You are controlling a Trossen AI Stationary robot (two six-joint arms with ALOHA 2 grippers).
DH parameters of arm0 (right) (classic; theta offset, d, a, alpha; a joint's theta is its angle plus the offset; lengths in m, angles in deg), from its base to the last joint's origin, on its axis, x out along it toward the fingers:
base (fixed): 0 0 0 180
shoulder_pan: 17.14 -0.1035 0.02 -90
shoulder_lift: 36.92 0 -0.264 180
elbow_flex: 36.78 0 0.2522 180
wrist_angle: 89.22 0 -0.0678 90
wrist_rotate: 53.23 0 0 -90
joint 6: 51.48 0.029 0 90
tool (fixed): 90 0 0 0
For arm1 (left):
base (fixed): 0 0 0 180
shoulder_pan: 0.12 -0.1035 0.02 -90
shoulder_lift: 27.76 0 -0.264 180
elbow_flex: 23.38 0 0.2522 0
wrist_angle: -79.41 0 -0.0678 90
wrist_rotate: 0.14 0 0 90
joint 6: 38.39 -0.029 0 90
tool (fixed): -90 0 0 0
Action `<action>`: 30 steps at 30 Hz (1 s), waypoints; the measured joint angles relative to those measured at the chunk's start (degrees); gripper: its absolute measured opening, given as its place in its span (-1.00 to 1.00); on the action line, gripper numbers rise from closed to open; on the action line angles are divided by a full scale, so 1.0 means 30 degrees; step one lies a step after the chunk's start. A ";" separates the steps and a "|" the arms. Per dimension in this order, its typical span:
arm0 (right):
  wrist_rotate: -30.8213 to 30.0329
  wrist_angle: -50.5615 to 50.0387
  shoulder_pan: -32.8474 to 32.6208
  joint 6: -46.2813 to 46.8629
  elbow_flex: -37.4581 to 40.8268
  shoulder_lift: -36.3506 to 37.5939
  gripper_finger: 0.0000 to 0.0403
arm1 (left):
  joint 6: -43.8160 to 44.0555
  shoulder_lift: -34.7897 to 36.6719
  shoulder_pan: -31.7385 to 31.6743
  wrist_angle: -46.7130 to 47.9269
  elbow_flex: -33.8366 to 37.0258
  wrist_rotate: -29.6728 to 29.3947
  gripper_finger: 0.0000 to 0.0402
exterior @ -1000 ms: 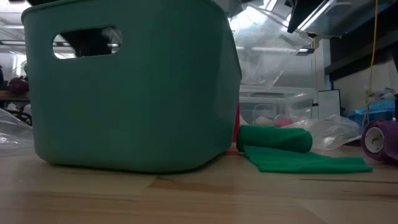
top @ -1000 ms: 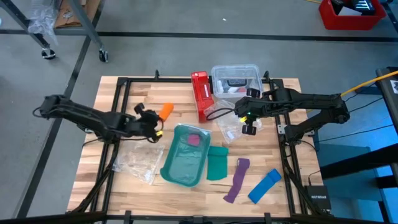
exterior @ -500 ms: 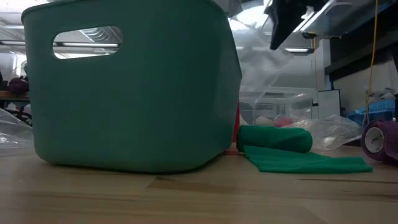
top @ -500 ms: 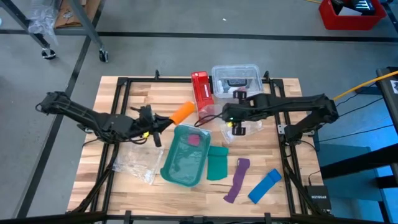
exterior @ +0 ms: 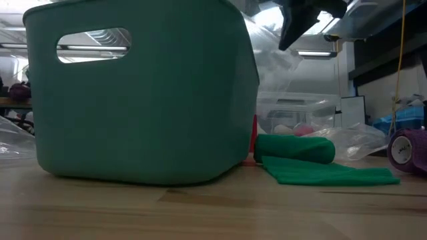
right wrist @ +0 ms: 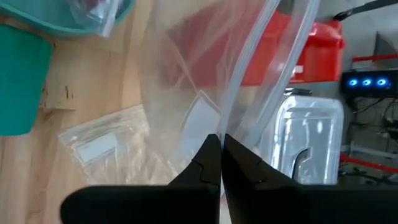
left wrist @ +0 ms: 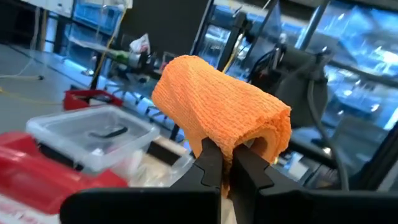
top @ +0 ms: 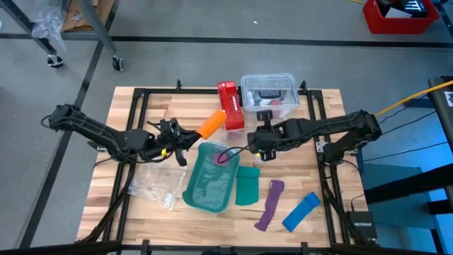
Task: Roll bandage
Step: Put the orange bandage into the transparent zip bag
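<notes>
One bandage [top: 211, 125], apparently angled toward red box [top: 230, 103].

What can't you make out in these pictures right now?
- Low view: the teal plastic basket fills the left of the frame; the rolled orange fabric bandage and the left gripper are out of view.
- Basket contents: pink item too small in the high view.
- Right wrist view: the clear plastic bag, pinched by the right gripper, blurs what's behind it.
</notes>
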 joint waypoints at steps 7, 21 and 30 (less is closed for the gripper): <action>-0.0256 0.1957 -0.0190 -0.0722 0.0000 0.0000 -0.96 | 0.2155 -0.0985 -0.0046 -0.0341 0.0000 0.0490 -1.00; -0.0264 0.4366 -0.0183 -0.1327 0.0000 -0.0007 -0.96 | 0.5221 -0.4094 -0.0753 -0.4265 0.0000 0.3261 -1.00; -0.0264 0.5075 -0.0183 -0.1293 0.0000 -0.0007 -0.96 | 0.5663 -0.4644 -0.0997 -0.4117 0.0000 0.3151 -1.00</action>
